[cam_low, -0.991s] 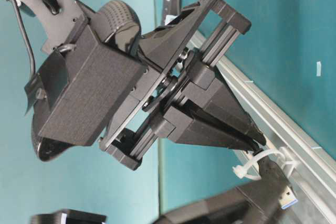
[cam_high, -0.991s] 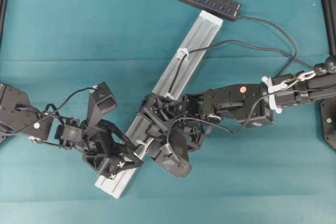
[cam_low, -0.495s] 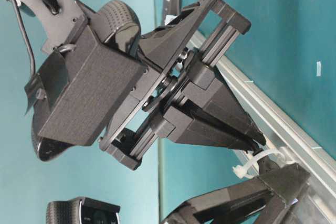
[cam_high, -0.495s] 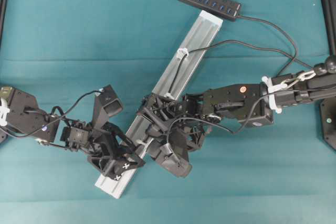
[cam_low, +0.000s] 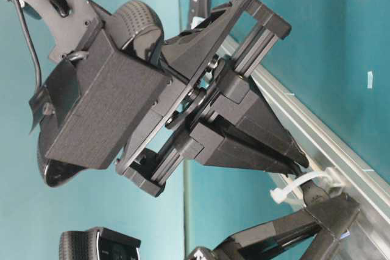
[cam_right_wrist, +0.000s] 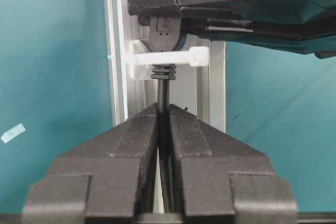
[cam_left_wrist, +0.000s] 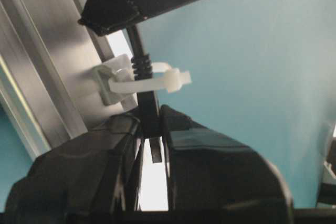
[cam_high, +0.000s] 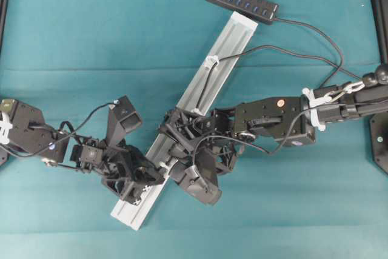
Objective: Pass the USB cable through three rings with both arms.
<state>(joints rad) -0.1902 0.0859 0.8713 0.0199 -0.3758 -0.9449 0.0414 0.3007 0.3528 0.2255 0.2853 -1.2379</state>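
Left gripper (cam_left_wrist: pixel 152 145): jaws pressed onto the plug of the USB cable (cam_right_wrist: pixel 164 103), having just closed from wide open.
Right gripper (cam_right_wrist: pixel 164 129): pinches the cord just behind the last ring (cam_left_wrist: pixel 149 80).
Meaning: plug is through; handover to the left looks ready, so the right can probably let go.
Rail (cam_high: pixel 209 80): cable runs under its rings.
Containers: none.

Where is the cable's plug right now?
In the left wrist view, the plug sits centre frame, just through the ring, pinched by the left gripper.
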